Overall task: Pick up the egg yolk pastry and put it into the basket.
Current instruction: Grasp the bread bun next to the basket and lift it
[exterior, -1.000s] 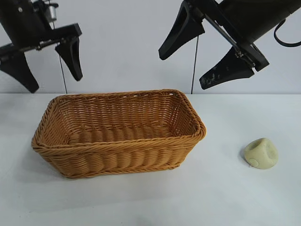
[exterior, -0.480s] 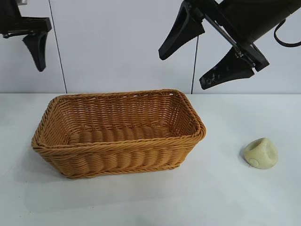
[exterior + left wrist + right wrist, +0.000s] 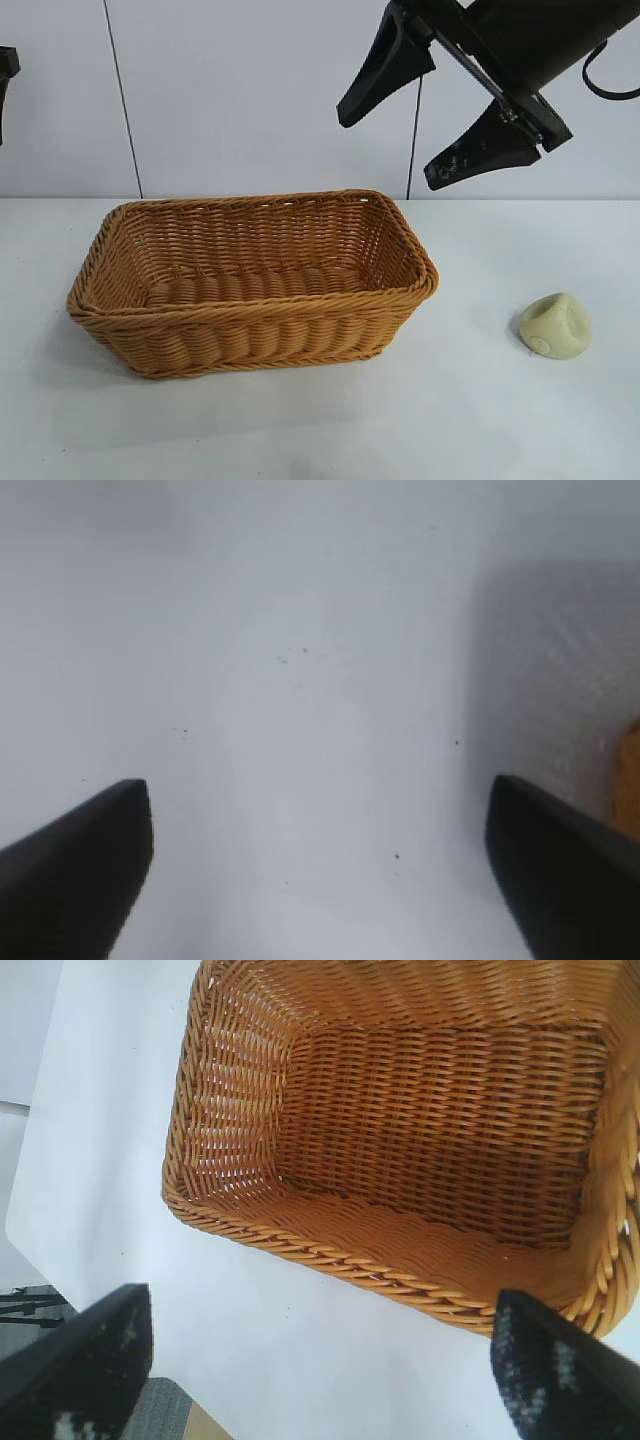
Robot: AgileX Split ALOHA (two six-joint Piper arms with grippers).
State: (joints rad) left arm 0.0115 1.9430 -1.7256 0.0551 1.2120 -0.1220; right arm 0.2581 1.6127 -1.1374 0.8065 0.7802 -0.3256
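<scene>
Small pale-yellow matte pastry lump sat on white tabletop, well right of orange-brown woven wicker basket w/ braided rim. Right gripper hung above basket, jaws wide, empty. Left gripper wide too, nothing held.

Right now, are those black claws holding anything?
Nothing is held. Right gripper hangs open above the basket; left gripper is open too. The egg yolk pastry lies untouched.
</scene>
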